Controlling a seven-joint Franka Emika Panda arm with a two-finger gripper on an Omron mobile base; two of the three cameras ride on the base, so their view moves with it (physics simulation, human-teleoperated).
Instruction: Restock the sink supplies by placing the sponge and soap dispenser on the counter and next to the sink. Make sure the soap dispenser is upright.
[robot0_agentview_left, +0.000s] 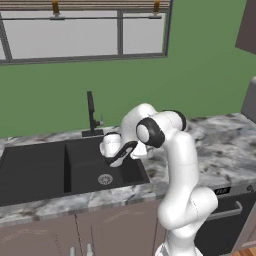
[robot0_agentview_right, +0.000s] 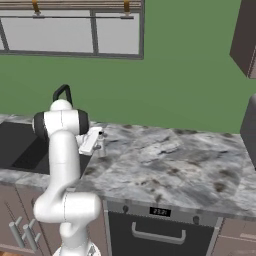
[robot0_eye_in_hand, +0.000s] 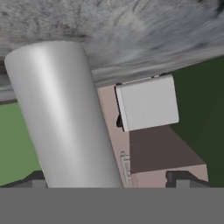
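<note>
Saw green wall (robot0_agentview_left: 200, 75) behind, with a window (robot0_agentview_left: 85, 32) above the sink (robot0_agentview_left: 50, 170). Noted the black two-basin layout, the slender faucet (robot0_agentview_left: 91, 115) at the back rim, and a drain in the right basin. Saw the marbled counter (robot0_agentview_right: 165, 160) running right over brown cabinets, with a dark oven front (robot0_agentview_right: 160, 225) below it.

Found the arm bent forward and the hand low at the sink's right edge, over the strip of counter beside the basin.

In the hand view, found the gripper (robot0_eye_in_hand: 111, 178) spread wide, tips (robot0_eye_in_hand: 186, 177) far apart. Saw the soap dispenser (robot0_eye_in_hand: 65, 113) between them as a fat white cylinder, close to the left tip and well clear of the right one. Judged nothing clamped. Saw the bottle's far end pointing at the marbled surface; looked stood on the counter next to the sink, but could not confirm contact. Could not make out the nozzle. Also saw a pale box shape (robot0_eye_in_hand: 146, 103) past the bottle, identity unclear.
</note>
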